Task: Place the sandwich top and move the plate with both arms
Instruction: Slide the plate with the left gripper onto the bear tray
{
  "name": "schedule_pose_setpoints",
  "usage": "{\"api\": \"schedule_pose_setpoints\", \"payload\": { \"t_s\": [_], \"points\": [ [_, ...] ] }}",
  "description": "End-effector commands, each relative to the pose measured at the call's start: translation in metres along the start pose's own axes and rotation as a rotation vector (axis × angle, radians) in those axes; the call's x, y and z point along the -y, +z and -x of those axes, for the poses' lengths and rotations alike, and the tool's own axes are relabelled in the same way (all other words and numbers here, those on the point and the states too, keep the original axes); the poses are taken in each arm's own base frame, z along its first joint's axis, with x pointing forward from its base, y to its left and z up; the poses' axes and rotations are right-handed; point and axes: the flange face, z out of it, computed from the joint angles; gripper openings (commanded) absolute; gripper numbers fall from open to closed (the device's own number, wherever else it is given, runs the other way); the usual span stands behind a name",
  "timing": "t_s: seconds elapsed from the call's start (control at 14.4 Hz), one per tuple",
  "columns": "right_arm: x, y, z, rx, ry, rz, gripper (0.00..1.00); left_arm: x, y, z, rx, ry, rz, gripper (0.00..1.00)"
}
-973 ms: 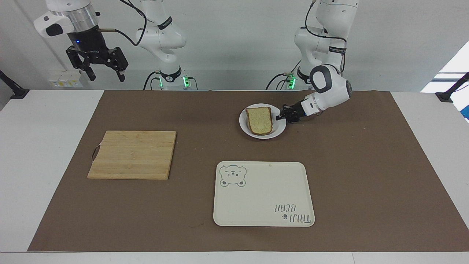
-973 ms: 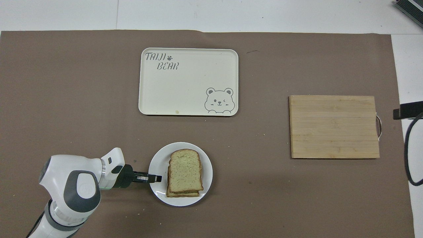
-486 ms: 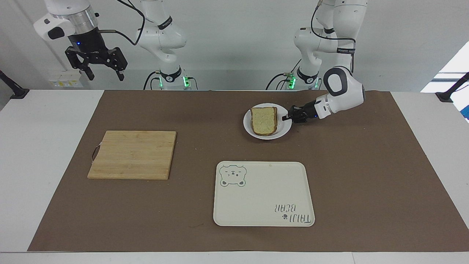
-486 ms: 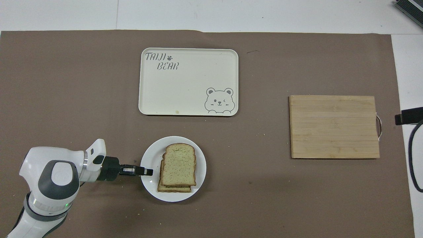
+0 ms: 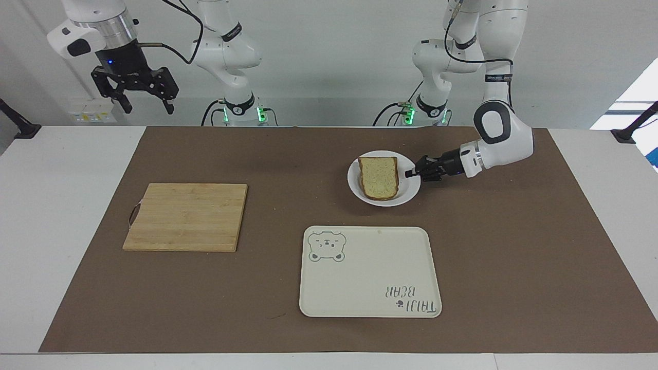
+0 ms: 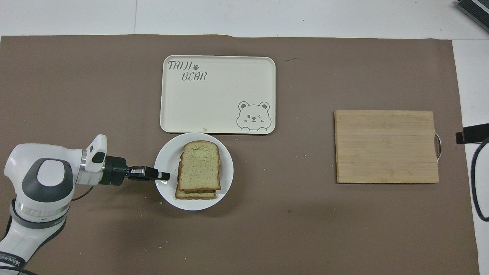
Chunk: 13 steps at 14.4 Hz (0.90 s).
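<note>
Facing view: a small round white plate (image 5: 384,179) is held above the brown table mat, nearer to the robots than a cream rectangular tray with a bear print (image 5: 370,271). On the plate lies the sandwich top (image 5: 379,178), a pale speckled bread slice with a brown crust. The left gripper (image 5: 411,173), black and two-fingered, reaches in low and level from the left arm's end of the table and is clamped on the plate's rim. The right gripper (image 5: 134,93) hangs high above the table's edge at the right arm's end, fingers spread apart and holding nothing; that arm waits. A bare wooden cutting board (image 5: 186,217) with a small handle lies toward the right arm's end.

Overhead view: the plate (image 6: 164,156) is held just beside the tray's (image 6: 217,94) nearer edge, its rim seeming to meet that edge. The sandwich top (image 6: 199,165) rests on another slice, slightly offset, so the sandwich looks assembled. The left gripper (image 6: 163,176) pinches the rim at the plate's side toward the left arm. The cutting board (image 6: 386,146) is well apart.

Judging by this, placing the top appears done. The plate is in mid-move, probably bound for the tray, and not yet on it.
</note>
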Motion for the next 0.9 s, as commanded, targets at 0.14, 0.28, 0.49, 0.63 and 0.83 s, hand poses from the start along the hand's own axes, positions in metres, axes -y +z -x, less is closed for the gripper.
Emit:
{"api": "schedule_pose_setpoints", "payload": {
  "t_s": [0.14, 0.28, 0.49, 0.63, 0.83],
  "points": [
    [-0.002, 0.004, -0.001, -0.004, 0.004, 0.003, 1.0, -0.017, -0.015, -0.075, -0.026, -0.061, 0.003, 0.0],
    [-0.001, 0.004, -0.002, 0.001, 0.002, 0.001, 1.0, -0.007, -0.021, -0.092, -0.054, -0.073, 0.012, 0.0],
    [0.002, 0.007, 0.001, 0.011, -0.003, 0.0, 1.0, -0.011, -0.019, -0.126, -0.097, -0.107, 0.049, 0.0],
    [-0.002, 0.009, 0.002, 0.019, 0.005, 0.0, 1.0, -0.013, -0.013, -0.154, -0.124, -0.124, 0.036, 0.0],
    [0.002, 0.011, 0.001, 0.013, -0.003, 0.0, 1.0, -0.008, 0.014, -0.172, -0.161, -0.148, 0.014, 0.0]
  ]
}}
